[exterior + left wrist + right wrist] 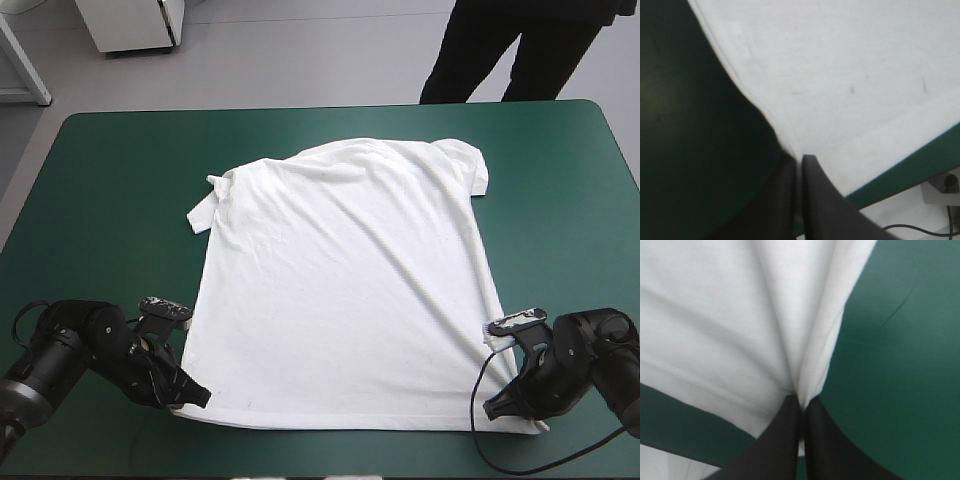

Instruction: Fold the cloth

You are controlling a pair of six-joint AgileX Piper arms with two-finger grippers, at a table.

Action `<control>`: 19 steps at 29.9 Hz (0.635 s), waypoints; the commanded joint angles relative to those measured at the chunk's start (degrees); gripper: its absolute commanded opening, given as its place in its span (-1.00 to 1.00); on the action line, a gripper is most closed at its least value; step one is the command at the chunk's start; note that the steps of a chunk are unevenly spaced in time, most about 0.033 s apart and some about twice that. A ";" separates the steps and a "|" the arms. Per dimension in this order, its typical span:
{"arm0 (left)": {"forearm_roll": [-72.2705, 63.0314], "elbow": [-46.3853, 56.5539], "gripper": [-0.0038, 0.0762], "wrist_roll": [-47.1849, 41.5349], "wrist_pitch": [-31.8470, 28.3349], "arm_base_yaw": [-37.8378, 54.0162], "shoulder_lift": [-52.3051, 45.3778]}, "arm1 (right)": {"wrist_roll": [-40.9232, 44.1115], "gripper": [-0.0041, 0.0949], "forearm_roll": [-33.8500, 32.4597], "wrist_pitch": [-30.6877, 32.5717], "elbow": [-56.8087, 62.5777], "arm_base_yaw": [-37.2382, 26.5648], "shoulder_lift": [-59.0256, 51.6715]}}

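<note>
Lying spread across the middle of the teal-green table (100, 200), your T-shirt (340, 290) is white and short-sleeved, with its shoulders toward the far edge and its hem close to the near edge. Your left gripper (192, 397) sits at the hem corner on the table's left side, low on the cover. In its wrist view you see the two black fingers (820, 200) all but pressed together. The shirt's side edge runs straight into the slit between them, so this gripper is pinching the T-shirt.

Your right gripper (497, 408) sits at the opposite hem corner, toward the table's right side. Its fingers (780, 440) likewise meet in a narrow arch with a ridge of white fabric gathered into them, so it is pinching the T-shirt too. From that corner you can follow long creases (420, 290) fanning across the body toward the far left. The fabric near the left gripper lies smoother.

The sleeve (205, 205) on the table's left side is bunched and partly folded on itself. The other sleeve (472, 168) lies flatter, toward the far right. Both wrist views show a thin strip of bare cover between the hem and the table's near edge. The two grippers are well apart, one at each end of the hem.
</note>
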 commanded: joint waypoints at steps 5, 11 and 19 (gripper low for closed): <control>-2.80 -0.18 -0.76 -0.06 4.22 -0.42 -0.94 | 0.93 -0.61 -0.58 1.95 -1.03 -0.01 -0.84; -3.26 -0.18 -0.22 -0.06 4.22 -0.42 -3.15 | 1.48 0.08 -1.28 3.95 -1.44 -0.01 -4.32; -3.27 -10.00 0.01 -2.74 3.85 -0.42 -8.08 | 6.67 0.16 -4.77 3.56 -11.54 -0.01 -8.19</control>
